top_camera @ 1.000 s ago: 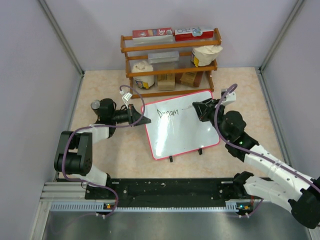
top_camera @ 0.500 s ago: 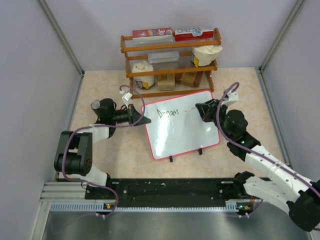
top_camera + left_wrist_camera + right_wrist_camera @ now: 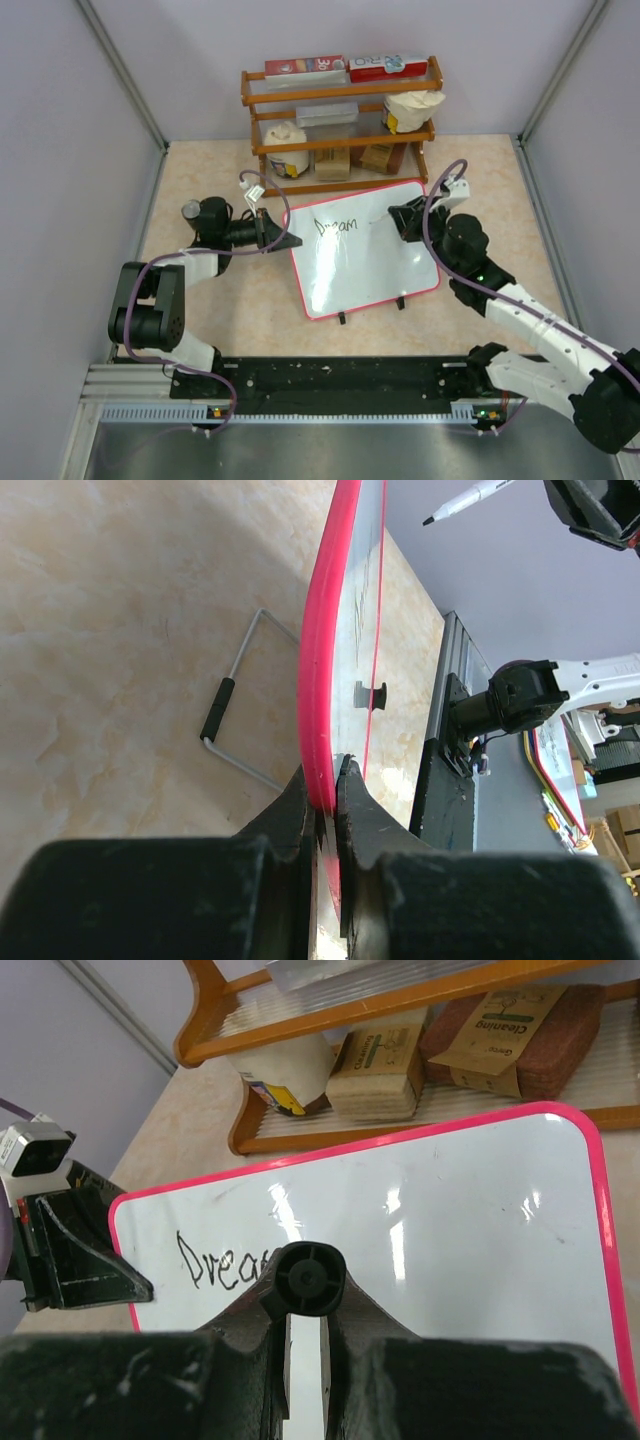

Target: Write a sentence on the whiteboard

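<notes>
The whiteboard, white with a red frame, sits propped at a slant in the middle of the table. Black lettering of the sentence reads "Dream" near its top left. My left gripper is shut on the board's left edge, and the left wrist view shows the red rim pinched between its jaws. My right gripper is shut on a marker that points left at the board, just right of the lettering. In the right wrist view, the marker's black butt end hides the last letters.
A wooden rack with boxes, rolls and packets stands right behind the board. Two black tabs stick out from the board's near edge. Its wire stand rests on the table beneath it. Grey walls enclose the table on the left, right and back.
The right arm has swung its wrist a little to the left and back, with the marker still held by the lettering. The writing reads the same. The left arm has not moved.
</notes>
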